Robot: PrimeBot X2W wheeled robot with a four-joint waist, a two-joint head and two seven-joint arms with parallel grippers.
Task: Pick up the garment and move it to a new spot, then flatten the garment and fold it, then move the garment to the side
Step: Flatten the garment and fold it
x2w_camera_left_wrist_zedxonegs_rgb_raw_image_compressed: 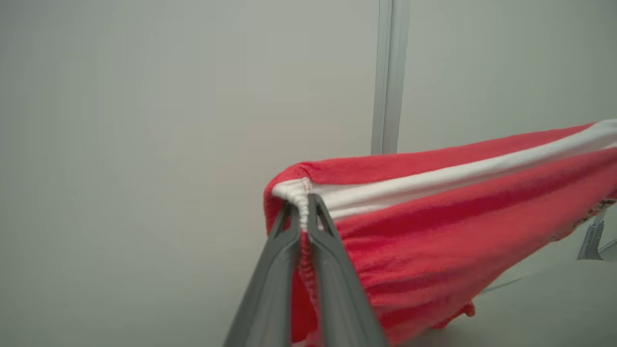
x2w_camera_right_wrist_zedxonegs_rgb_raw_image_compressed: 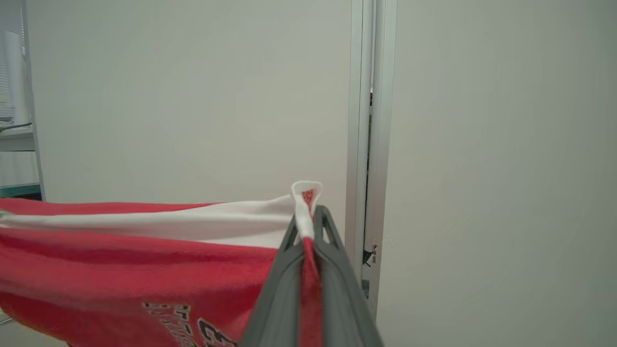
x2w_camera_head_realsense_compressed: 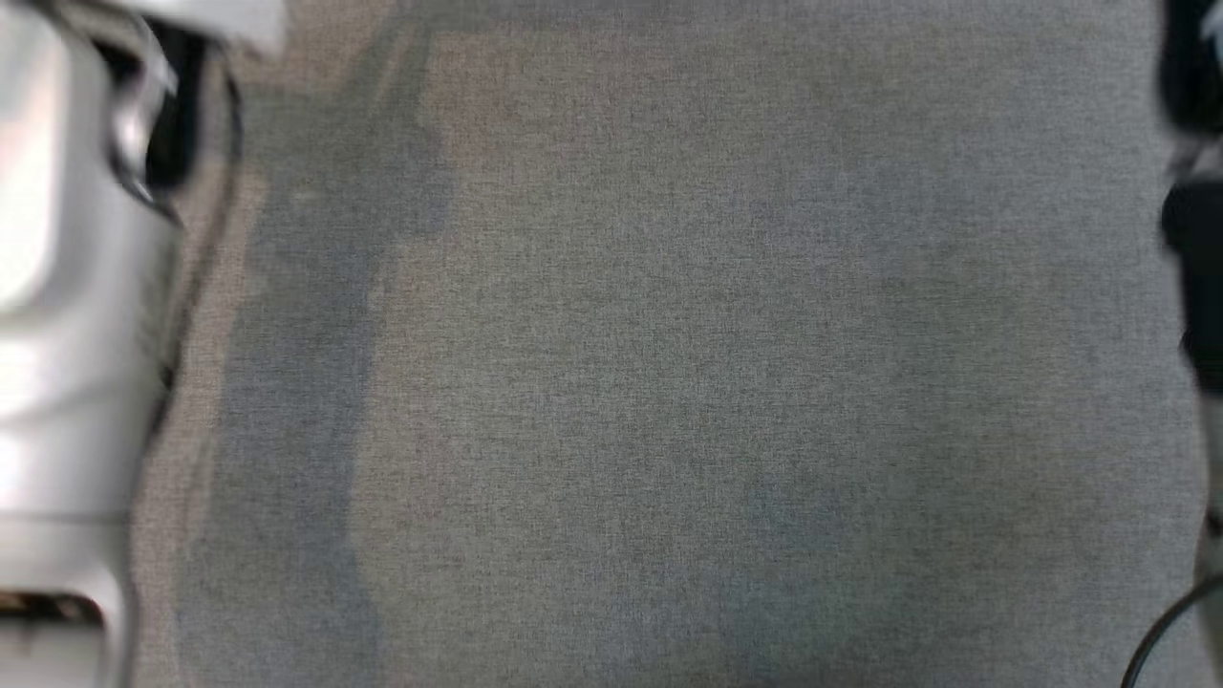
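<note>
Garment [x2w_camera_left_wrist_zedxonegs_rgb_raw_image_compressed: 434,231]: one item, red knit with one white band [x2w_camera_left_wrist_zedxonegs_rgb_raw_image_compressed: 458,176] along the upper edge and one block of dark printed lettering [x2w_camera_right_wrist_zedxonegs_rgb_raw_image_compressed: 188,325], only partly legible. Location: in the air in front of a pale wall [x2w_camera_left_wrist_zedxonegs_rgb_raw_image_compressed: 144,120], stretched sideways between the two arms, its lower part sagging. Surface [x2w_camera_head_realsense_compressed: 669,382]: one, covered in grey cloth, seen from the head camera with one pale forearm [x2w_camera_head_realsense_compressed: 57,334] at its left edge. Upright frame strip [x2w_camera_right_wrist_zedxonegs_rgb_raw_image_compressed: 368,120] on the wall: one. Pincers: two. The left pincer [x2w_camera_left_wrist_zedxonegs_rgb_raw_image_compressed: 302,202] is closed to a narrow gap on a gathered white corner of the garment; the right pincer [x2w_camera_right_wrist_zedxonegs_rgb_raw_image_compressed: 307,219] is fully closed on the opposite corner, with a small loop of white cloth standing above its tips. Step in hand, as judged: the carry to a new spot, flattening not yet begun. Next move calls for lowering both pincers together, keeping the span taut, so that the cloth lands spread out; release only once it rests on the surface.
</note>
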